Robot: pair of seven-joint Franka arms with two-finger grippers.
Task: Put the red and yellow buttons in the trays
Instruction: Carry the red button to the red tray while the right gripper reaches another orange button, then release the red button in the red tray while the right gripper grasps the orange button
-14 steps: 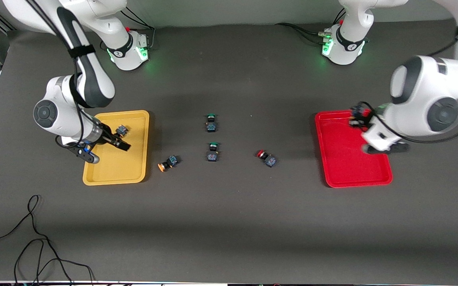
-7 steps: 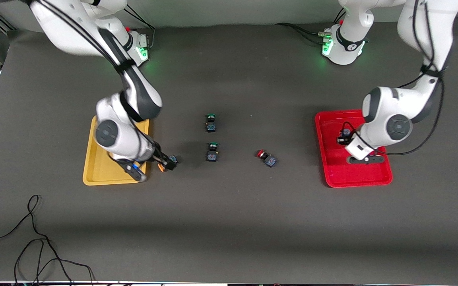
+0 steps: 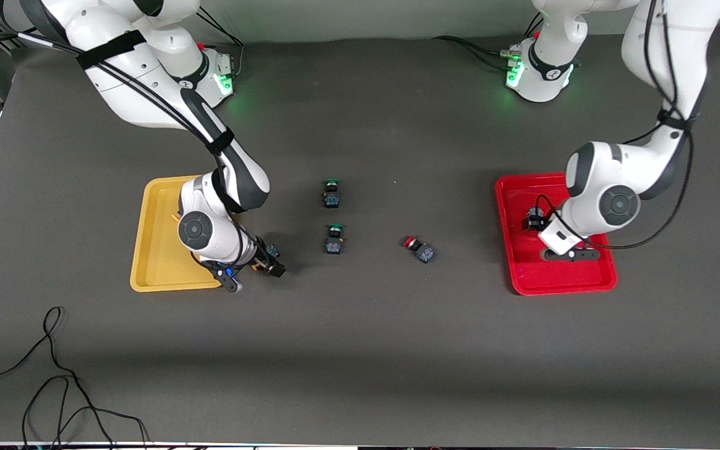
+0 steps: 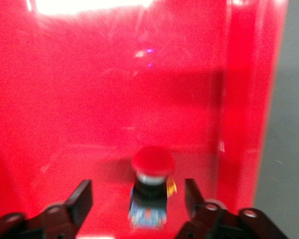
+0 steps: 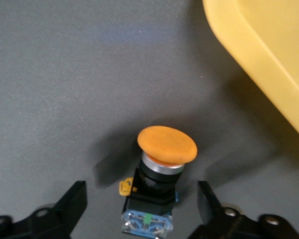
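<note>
My right gripper [image 3: 257, 270] is low over the table just beside the yellow tray [image 3: 155, 250]. It is open and straddles a yellow-capped button [image 5: 167, 144] that lies on the mat; the fingers [image 5: 72, 199] stand apart from its dark body. My left gripper [image 3: 538, 228] is down in the red tray [image 3: 525, 275]. It is open around a red-capped button [image 4: 153, 162] lying on the tray floor, with gaps on both sides. A second red-capped button [image 3: 419, 248] lies on the mat mid-table. The other yellow-capped button is hidden under the right arm.
Two green-capped buttons [image 3: 331, 192] [image 3: 334, 239] lie mid-table, between the yellow-capped button and the loose red-capped one. The yellow tray's rim [image 5: 269, 55] runs close to the right gripper. A black cable [image 3: 54, 381] lies near the front edge at the right arm's end.
My right gripper left the yellow tray and came down around the yellow-capped button on the mat. My left gripper sank from the red tray's rim into the tray with its red-capped button and now stands open.
</note>
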